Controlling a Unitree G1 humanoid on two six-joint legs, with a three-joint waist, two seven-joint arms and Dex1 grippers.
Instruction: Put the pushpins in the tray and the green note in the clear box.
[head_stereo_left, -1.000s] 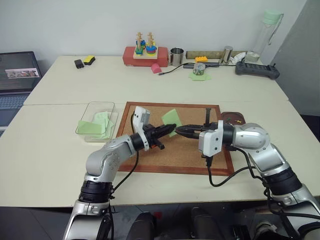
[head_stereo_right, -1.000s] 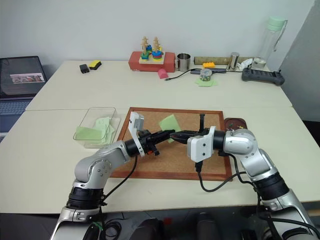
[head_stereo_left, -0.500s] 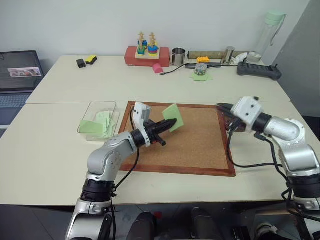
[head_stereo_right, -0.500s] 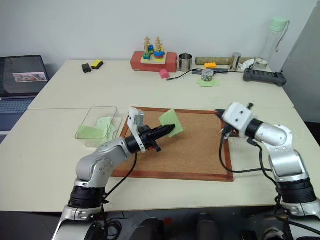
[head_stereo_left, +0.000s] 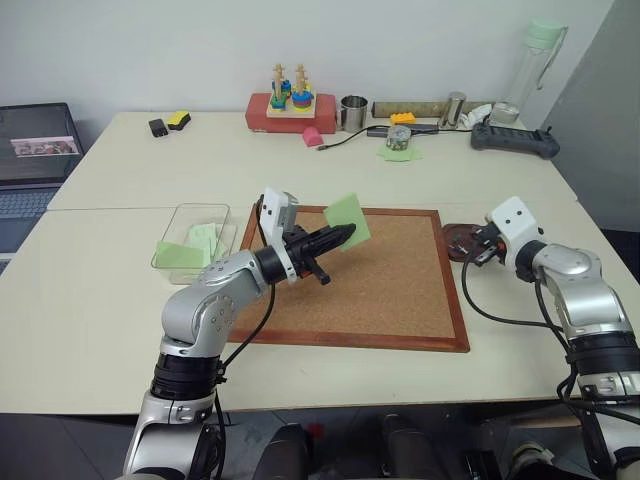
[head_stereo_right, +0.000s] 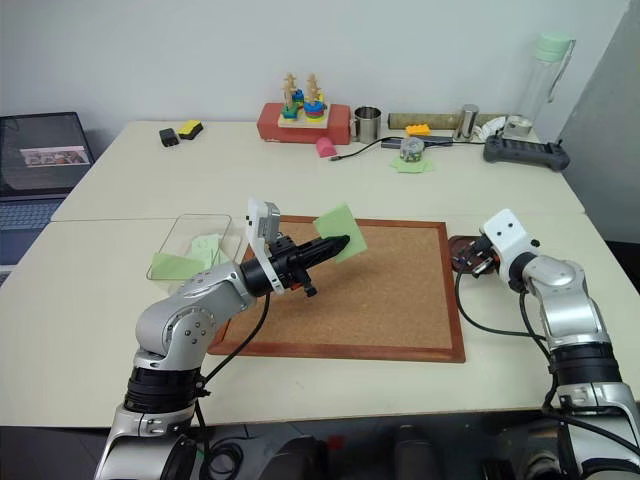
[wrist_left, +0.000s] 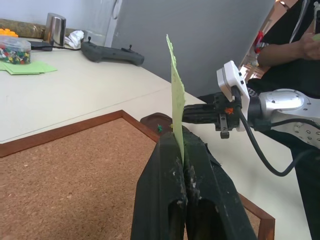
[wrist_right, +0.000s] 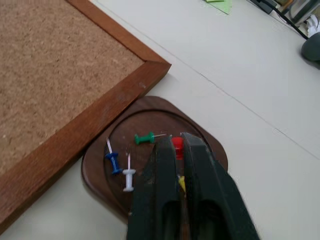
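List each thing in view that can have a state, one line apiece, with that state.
Green note: clamped upright in the shut left gripper, held above the corkboard.
Right gripper: over the tray, fingers slightly apart around the red and yellow pushpins.
Tray: holds green, blue and white pins.
Clear box: open-topped, green slips inside.

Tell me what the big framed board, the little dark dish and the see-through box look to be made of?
Board: cork, grainy speckled tan, in a reddish wooden frame. Dish: probably varnished dark wood, smooth with a faint sheen; could be plastic. Box: clear glossy plastic, green slips showing through its walls.
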